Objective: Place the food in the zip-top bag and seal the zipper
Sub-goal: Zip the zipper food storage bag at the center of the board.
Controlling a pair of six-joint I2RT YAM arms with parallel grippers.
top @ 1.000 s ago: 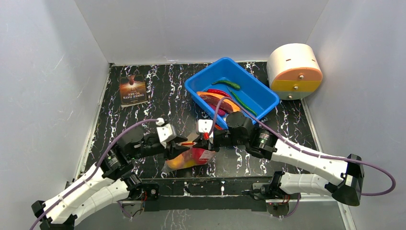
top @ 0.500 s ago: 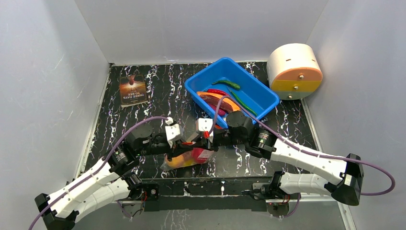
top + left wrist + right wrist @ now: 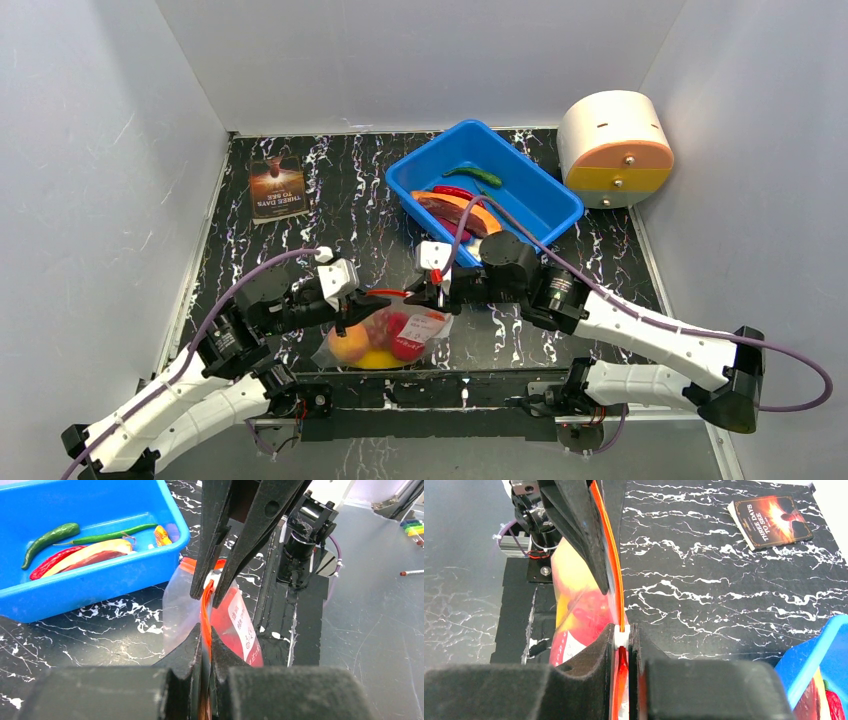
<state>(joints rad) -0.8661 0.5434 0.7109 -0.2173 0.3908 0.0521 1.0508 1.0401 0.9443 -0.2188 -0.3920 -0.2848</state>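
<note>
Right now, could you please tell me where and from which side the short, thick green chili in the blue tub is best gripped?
Probably at its thick middle, from straight above, pinching across its narrow width. The green chili lies flat on the floor of the blue tub, and the tub's walls block a sideways approach. Its thin, tapering tail would likely slip.

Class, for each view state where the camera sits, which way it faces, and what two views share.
Top external: high behind the left arm and right arm, facing down on the table; both show.
Left wrist: on the left arm, facing the right gripper along the zipper; own fingers below.
Right wrist: facing the left gripper; own fingers below.
Shared: both wrist views show both grippers pinching the zipper.
</note>
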